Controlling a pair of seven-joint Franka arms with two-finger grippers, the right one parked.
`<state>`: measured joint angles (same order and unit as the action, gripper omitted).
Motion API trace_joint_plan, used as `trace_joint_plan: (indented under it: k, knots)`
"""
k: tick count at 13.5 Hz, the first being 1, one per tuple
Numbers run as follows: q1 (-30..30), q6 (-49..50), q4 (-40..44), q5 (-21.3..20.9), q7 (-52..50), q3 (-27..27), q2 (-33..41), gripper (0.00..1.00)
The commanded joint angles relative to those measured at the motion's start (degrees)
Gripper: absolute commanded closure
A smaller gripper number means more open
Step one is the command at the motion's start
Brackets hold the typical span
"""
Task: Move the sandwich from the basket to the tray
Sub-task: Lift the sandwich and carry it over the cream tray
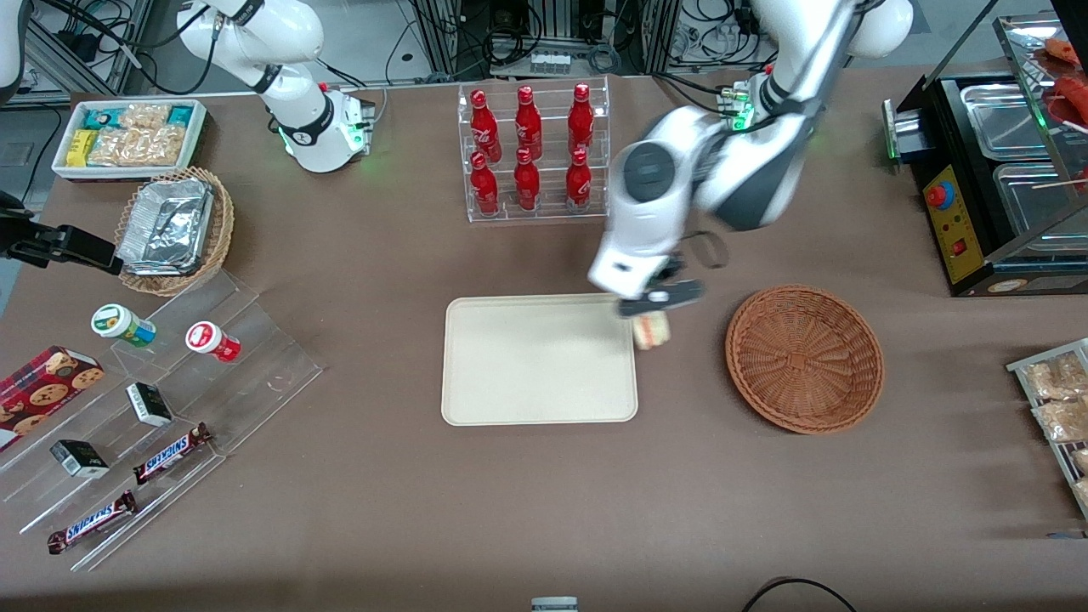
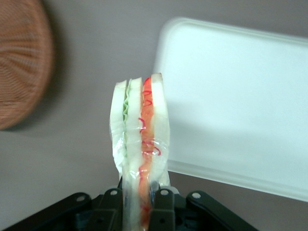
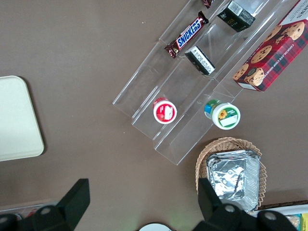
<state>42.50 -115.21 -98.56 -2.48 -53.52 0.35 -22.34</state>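
While clamped on the sandwich, the end effector hangs betw. basket & tray edge.

Tray corner on brown table; Snickers bar on acrylic steps.

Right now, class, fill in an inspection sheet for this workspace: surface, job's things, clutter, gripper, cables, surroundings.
Surface: brown table, no spills seen.
Job's things: sandwich held in the air at the tray edge nearest the basket; both hold nothing.
Clutter: red bottles, Snickers bars, cookie box, foil trays.
Gripper: left gripper shut on the sandwich.
Cables: black cable at the table's near edge.
Surroundings: food warmer toward the working arm's end.
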Motion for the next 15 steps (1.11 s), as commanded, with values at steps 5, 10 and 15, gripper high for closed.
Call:
trace_joint_plan:
  k: [5, 10, 15]
  knots:
    - [7.7, -8.4, 13.2, -0.6, 0.3, 1.0, -16.1, 0.88]
    - [7.6, -18.5, 13.1, -1.1, 4.8, 1.1, -19.2, 0.91]
    - [7.7, -18.3, 13.7, -1.3, 6.1, 1.2, -21.2, 0.9]
